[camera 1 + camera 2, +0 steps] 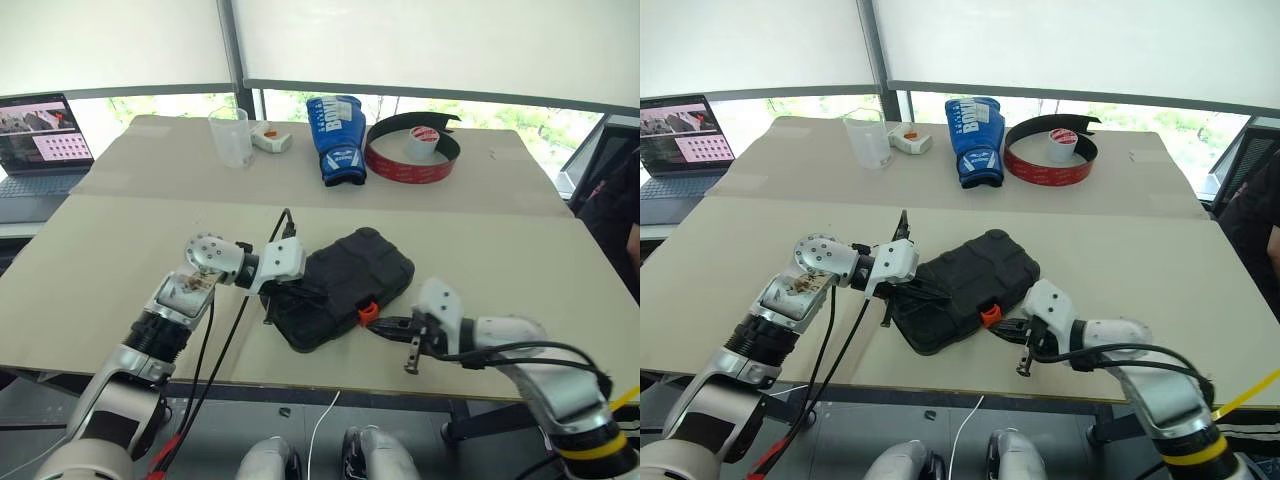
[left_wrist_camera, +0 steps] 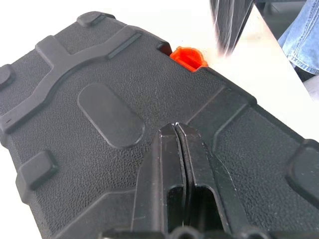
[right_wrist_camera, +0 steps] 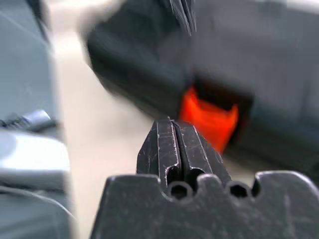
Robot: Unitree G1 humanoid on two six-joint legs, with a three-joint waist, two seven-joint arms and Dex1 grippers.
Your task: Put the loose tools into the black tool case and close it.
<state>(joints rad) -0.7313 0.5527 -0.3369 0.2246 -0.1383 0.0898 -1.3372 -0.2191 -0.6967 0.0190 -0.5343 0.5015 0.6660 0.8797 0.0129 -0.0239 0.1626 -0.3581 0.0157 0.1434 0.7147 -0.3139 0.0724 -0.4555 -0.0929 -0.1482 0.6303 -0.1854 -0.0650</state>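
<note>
Black textured plastic, rigid: the tool case (image 1: 345, 285) is lying shut near the table (image 1: 120, 250) front edge. My left gripper (image 2: 175, 130), closed and empty, is resting on the lid. My right gripper (image 3: 174, 128), closed and empty, is pointing at the orange latch (image 1: 367, 311), probably unfastened.

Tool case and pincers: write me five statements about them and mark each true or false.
1. The tool case lies closed on the table. True.
2. Its latch is blue. False: it is orange.
3. The left pincer is shut, over the case's lid. True.
4. The right pincer grips a screwdriver. False: it is shut on nothing, pointing at the latch.
5. The boxing glove lies on the case. False: it lies apart, at the table's far side.
</note>
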